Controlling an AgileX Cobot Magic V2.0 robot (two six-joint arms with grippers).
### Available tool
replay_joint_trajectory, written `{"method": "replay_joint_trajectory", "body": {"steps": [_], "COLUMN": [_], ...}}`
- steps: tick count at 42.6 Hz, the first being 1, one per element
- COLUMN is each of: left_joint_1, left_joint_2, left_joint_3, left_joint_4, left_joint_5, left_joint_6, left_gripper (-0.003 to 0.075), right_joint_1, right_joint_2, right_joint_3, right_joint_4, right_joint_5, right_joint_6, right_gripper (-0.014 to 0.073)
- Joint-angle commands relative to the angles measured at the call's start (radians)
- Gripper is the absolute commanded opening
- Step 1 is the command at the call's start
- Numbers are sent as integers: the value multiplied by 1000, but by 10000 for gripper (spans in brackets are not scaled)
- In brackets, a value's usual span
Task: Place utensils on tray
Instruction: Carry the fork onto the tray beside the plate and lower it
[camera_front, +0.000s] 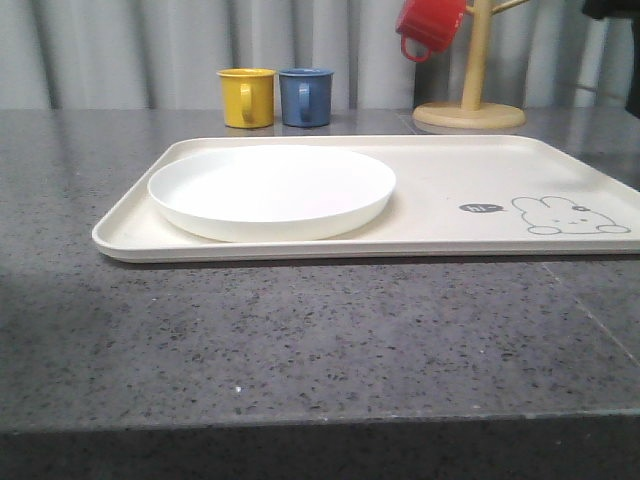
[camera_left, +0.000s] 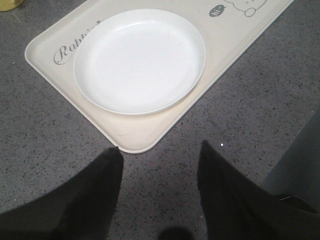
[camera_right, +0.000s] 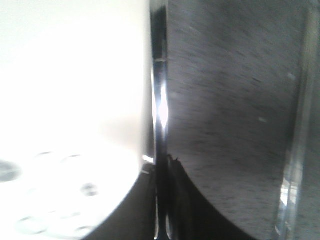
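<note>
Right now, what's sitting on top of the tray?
Only the white plate lies on the tray, toward its left end; the rest of the surface is bare except for a printed rabbit. What lies beneath the plate is covered.

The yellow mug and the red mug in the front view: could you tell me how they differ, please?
The yellow mug stands upright on the table behind the tray; the red mug hangs tilted on the wooden mug stand, off the table. The yellow mug sits beside the blue mug; the red mug hangs alone. Both look like plain, single-colour mugs of similar size.
</note>
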Motion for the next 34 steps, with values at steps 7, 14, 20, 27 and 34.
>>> {"method": "replay_joint_trajectory", "body": {"steps": [7, 14, 20, 27, 34], "left_joint_1": [-8, -8, -8, -8, -8], "left_joint_2": [-3, -3, -3, -3, -3], "left_joint_3": [-27, -27, -27, -27, -27], "left_joint_4": [0, 0, 0, 0, 0], "left_joint_5": [-68, -68, -68, -68, -68], "left_joint_6": [-8, -8, -8, -8, -8], "left_gripper": [345, 345, 345, 345, 345], "right_joint_1": [246, 338, 346, 346, 344], "right_joint_2": [-49, -16, 21, 71, 114], "right_joint_3": [-92, -100, -100, -100, -101], "right_joint_4": [23, -65, -102, -97, -100], "right_joint_5": [40, 29, -34, -89, -91], "right_joint_6": [41, 302, 483, 531, 539], "right_gripper": [-29, 7, 8, 8, 8]}}
